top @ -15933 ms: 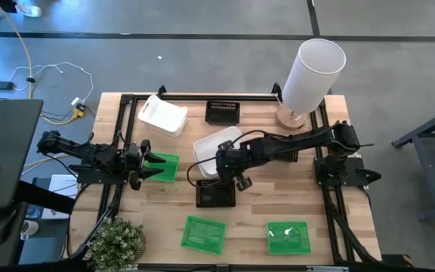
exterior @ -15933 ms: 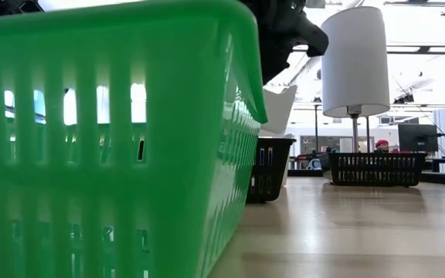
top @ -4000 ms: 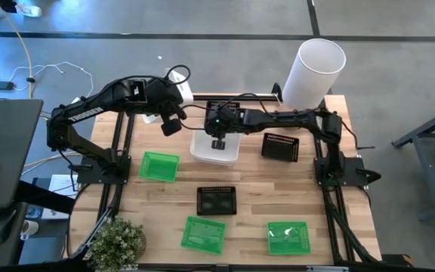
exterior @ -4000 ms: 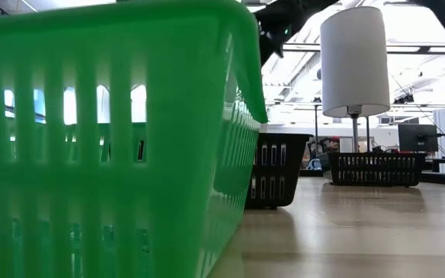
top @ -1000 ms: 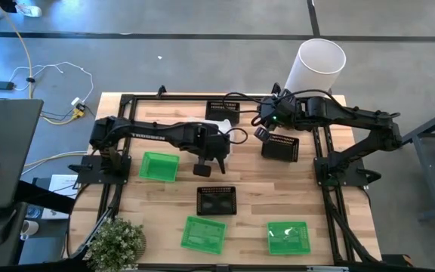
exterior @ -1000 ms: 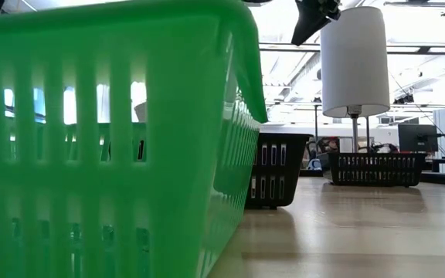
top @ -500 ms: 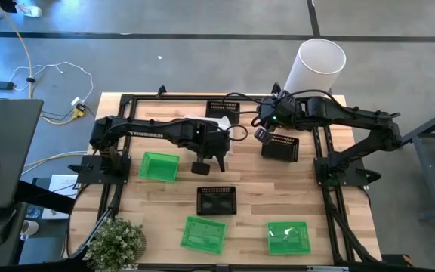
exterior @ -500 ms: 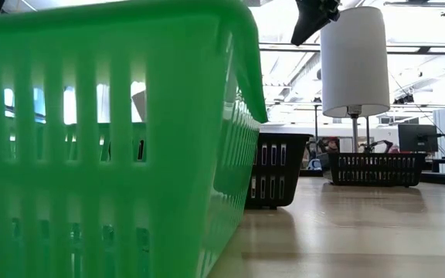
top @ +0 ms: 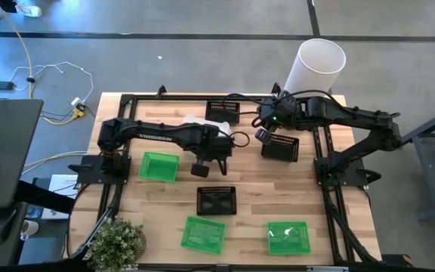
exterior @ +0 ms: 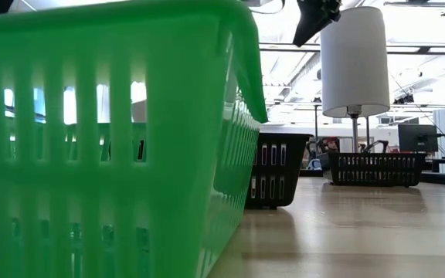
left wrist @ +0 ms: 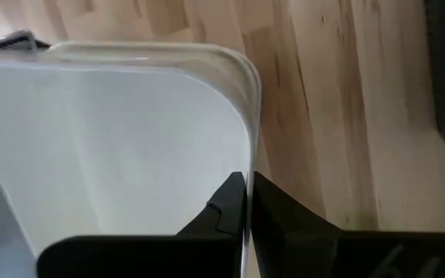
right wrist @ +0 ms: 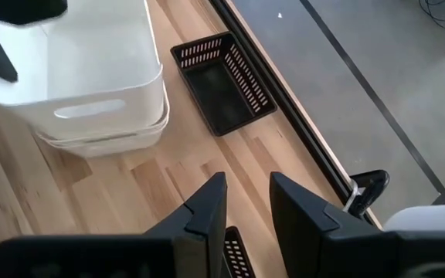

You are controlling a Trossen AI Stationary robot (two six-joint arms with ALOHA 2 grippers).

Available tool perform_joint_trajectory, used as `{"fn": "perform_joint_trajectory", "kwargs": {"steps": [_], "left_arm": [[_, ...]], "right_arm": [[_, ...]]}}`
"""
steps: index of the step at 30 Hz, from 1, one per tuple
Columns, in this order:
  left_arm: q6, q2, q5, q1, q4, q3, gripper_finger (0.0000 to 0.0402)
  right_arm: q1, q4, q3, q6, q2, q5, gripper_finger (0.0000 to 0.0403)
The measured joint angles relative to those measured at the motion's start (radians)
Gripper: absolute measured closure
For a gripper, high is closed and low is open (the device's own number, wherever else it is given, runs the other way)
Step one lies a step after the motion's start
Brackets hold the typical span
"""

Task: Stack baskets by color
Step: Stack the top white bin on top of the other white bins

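table: light wooden butcher-block top (top: 255, 189) with a black metal frame along its edges
far edge: black slotted basket (top: 222, 110); tall white cylinder (top: 312, 73) at the far right corner
middle: stacked white baskets (right wrist: 83, 85); black basket (top: 280, 147) to their right; green basket (top: 159, 166) to their left
centre front: black basket (top: 217, 200)
near edge: two green baskets (top: 203, 233) (top: 288, 237); potted plant (top: 116, 242) at the near left corner

White baskets (right wrist: 83, 93) nested in a stack, upright, far centre. Black baskets apart: one (top: 221, 110) at far edge, one (top: 280, 146) right of centre, one (top: 216, 200) centre. Green baskets separate: left (top: 159, 166), near centre (top: 203, 233), near right (top: 288, 237).
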Motion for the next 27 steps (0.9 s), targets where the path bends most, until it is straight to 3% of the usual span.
{"fn": "perform_joint_trajectory", "kwargs": {"steps": [16,21,27], "left_arm": [[0.030,0.065,-0.012,0.000,0.009,0.000,0.0397],[0.021,0.065,0.040,0.000,0.005,0.000,0.0359],[0.004,0.066,0.025,-0.012,0.007,0.000,0.0288]], "right_arm": [[0.000,-0.022,-0.001,0.013,0.004,0.000,0.0315],[0.000,-0.025,-0.001,0.017,0.004,0.000,0.0315],[0.000,-0.035,-0.001,0.027,0.004,-0.038,0.0315]]}}
